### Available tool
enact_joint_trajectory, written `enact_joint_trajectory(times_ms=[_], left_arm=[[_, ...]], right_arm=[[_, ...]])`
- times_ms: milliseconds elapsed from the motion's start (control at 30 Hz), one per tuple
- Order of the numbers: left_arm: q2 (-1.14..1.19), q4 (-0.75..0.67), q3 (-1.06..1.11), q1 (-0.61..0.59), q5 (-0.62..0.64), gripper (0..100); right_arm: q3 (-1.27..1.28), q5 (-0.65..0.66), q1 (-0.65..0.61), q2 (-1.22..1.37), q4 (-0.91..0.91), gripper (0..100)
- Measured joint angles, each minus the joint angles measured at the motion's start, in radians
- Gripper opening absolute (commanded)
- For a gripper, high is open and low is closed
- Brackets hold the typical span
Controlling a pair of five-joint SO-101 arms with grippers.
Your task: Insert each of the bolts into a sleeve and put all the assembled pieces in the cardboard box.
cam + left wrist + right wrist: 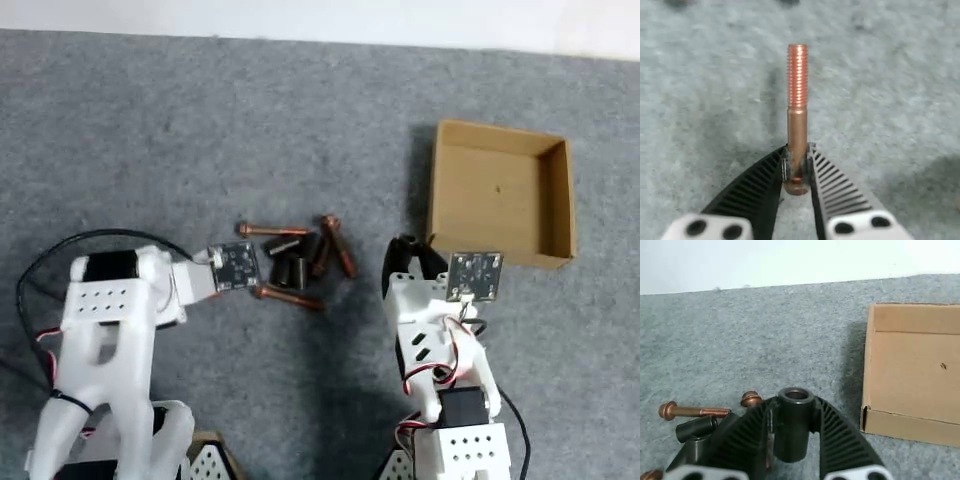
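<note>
Left arm (105, 320), lower left of the frame, extends rightward toward the centre. Its gripper (797, 165) is clamped on the head end of a bolt (797, 90). Right arm (445, 370), lower right, points toward the top of the frame. Its gripper (792, 407) is closed around a sleeve (792, 435), held lengthwise between the fingers.

Between your two arms a loose pile of bolts and dark sleeves (290, 262) lies on the grey mat (150, 140), barring the straight line across. Your left gripper (797, 155), clamped on a bolt (797, 100), sits just beside that pile. Your right gripper (793, 407), gripping a sleeve (792, 432), stands near the cardboard box's (488, 190) closest corner. A strip of mat separates pile and right gripper. The box's upright walls ring an open top. Wide mat lies beyond the pile.
</note>
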Motion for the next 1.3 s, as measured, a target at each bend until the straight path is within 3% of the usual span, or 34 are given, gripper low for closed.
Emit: enact_joint_trajectory(times_ms=[200,333,567,733,1100,1200,1300], left_arm=[[0.083,0.014,-0.137,0.002,-0.002,1],[0.307,0.021,-0.293,-0.04,-0.002,1],[0.761,0.21,-0.657,-0.063,-0.002,2],[0.959,0.276,-0.898,-0.092,0.029,15],[1.099,0.276,-1.149,-0.133,0.35,17],[1.099,0.288,-1.185,-0.133,0.548,17],[1.099,0.347,-1.212,-0.135,0.842,17]], right_arm=[[0.0,0.0,0.0,0.0,0.0,1.0],[0.0,0.0,0.0,0.0,0.0,1.0],[0.0,0.0,0.0,0.0,0.0,1.0],[0.0,0.0,0.0,0.0,0.0,1.0],[0.0,0.0,0.0,0.0,0.0,1.0],[0.0,0.015,0.0,0.0,0.0,1.0],[0.0,0.052,0.0,0.0,0.0,1.0]])
